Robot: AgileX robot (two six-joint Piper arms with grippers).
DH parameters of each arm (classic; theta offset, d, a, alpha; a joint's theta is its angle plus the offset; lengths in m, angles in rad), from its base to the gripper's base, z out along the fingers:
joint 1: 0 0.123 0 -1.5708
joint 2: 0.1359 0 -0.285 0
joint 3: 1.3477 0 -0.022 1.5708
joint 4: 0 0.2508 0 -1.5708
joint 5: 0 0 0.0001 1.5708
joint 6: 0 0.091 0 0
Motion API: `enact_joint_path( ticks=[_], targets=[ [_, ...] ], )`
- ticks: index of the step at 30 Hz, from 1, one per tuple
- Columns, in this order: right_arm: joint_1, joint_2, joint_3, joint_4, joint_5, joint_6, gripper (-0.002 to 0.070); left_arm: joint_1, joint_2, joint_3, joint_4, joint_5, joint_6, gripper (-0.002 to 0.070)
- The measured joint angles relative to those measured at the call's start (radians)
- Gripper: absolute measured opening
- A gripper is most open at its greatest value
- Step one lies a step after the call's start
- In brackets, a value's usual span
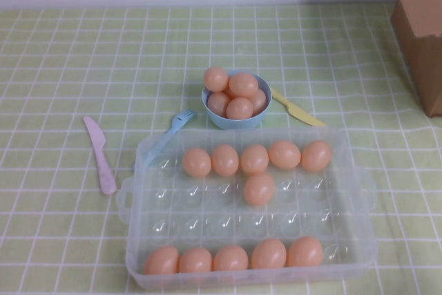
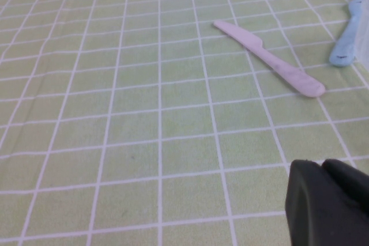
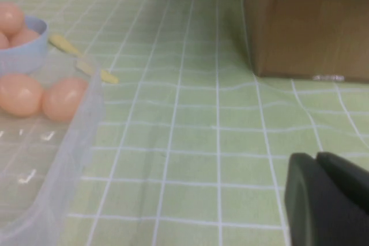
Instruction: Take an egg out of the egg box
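Eleven eggs are sitting in the egg box [image 1: 359, 191]; the lone middle egg [image 1: 259, 188] is lying close to its neighbours. The left gripper [image 2: 328, 203] is hanging over bare cloth near the pink knife [image 2: 268, 64], and the right gripper [image 3: 326, 197] beside the box wall; both jaws are closed. Judged risk: smooth shells slipping, or fingers nudging adjacent eggs.

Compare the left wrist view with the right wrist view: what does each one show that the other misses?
Only the left wrist view: the pink knife, the blue fork and the left tool low over bare cloth. Only the right wrist view: the egg box with two eggs, the blue bowl, yellow knife, cardboard box and the right tool. Both: the green checked tablecloth.
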State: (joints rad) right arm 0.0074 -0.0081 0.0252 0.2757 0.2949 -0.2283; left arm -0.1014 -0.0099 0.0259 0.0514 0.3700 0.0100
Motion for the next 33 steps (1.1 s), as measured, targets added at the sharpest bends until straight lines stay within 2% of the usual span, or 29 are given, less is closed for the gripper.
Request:
enact_joint_path(
  ticks=[4, 7, 33],
  targets=[
    [0.0, 0.0, 0.0, -0.169, 0.05, 0.188, -0.0017, 0.0, 0.0, 0.0, 0.0, 0.0, 0.0, -0.0005],
    [0.0, 0.0, 0.0, -0.234, 0.061, 0.252, -0.0017, 0.0, 0.0, 0.0, 0.0, 0.0, 0.0, -0.0005],
    [0.0, 0.0, 0.0, -0.254, 0.073, 0.272, -0.0017, 0.0, 0.0, 0.0, 0.0, 0.0, 0.0, -0.0005]
  ],
)
